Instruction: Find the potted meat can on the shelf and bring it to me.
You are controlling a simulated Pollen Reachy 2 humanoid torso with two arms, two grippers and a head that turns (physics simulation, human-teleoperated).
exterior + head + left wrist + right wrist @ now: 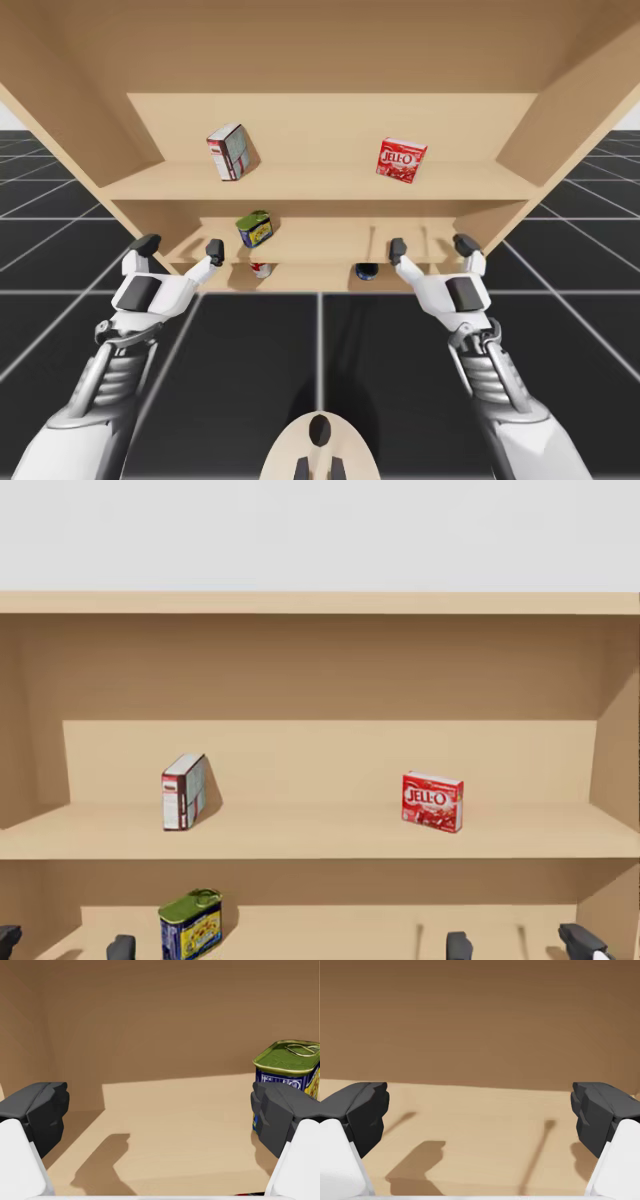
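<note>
The potted meat can (255, 229), a blue and yellow tin with a green lid, stands on the middle board of the wooden shelf (320, 185). In the head view the can (190, 924) sits below the white and red box. My left gripper (180, 248) is open at the shelf's front edge, just left of the can. In the left wrist view the can (287, 1060) stands ahead of the gripper (160, 1115), just beyond one finger, not between them. My right gripper (431, 247) is open further right, with bare board ahead of it (480, 1115).
On the upper board stand a white and red box (228, 152) and a red box (401, 160). Under the middle board I see a red and white can (260, 268) and a dark blue object (366, 270). Side walls close the shelf at both ends.
</note>
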